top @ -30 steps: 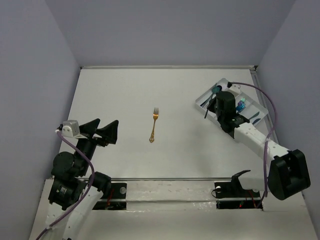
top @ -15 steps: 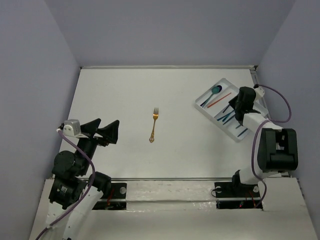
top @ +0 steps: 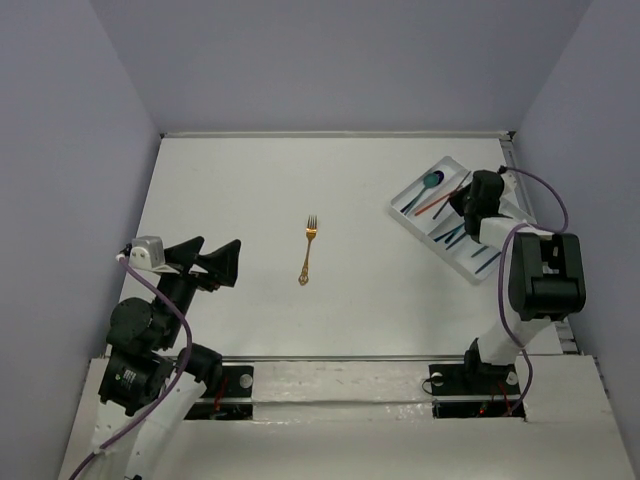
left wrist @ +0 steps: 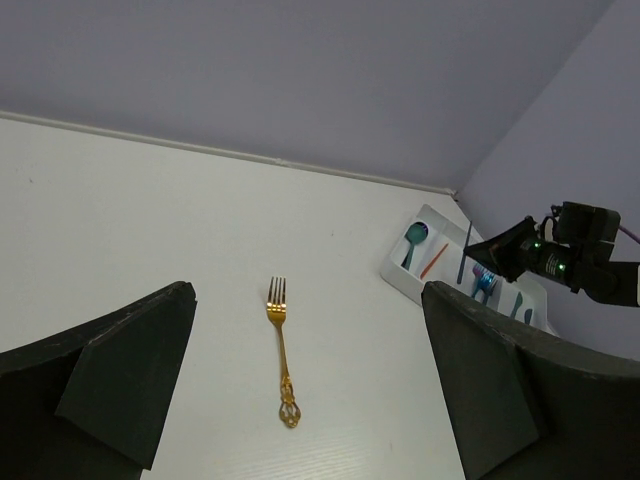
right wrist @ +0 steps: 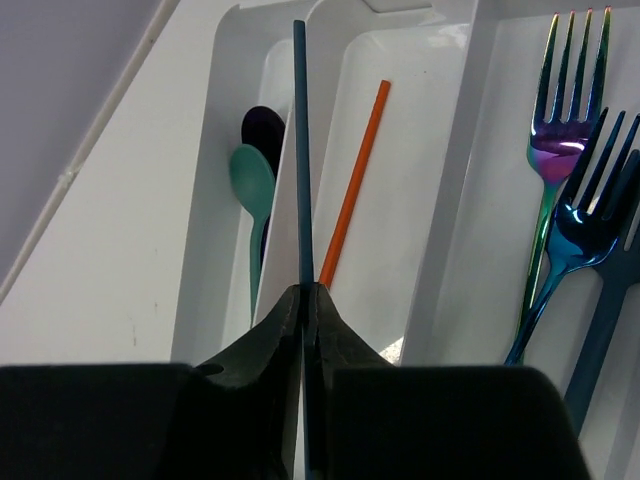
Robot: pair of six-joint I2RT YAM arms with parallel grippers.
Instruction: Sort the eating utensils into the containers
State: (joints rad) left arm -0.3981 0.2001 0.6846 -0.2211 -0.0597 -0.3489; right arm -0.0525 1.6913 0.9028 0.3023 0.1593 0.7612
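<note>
Pinching a thin dark blue utensil, the right gripper has its fingers narrowed tight on the stem. It hangs over the white tray at the table's far right, close to the side wall. The stem lines up along the divider between the compartment with the teal spoon and the one with the orange stick. Iridescent forks fill the compartment to the right. A gold fork lies mid-table, well apart from the tray, with broad white surface on every side. The left gripper hovers at the near left, jaws spread wide, holding nothing.
</note>
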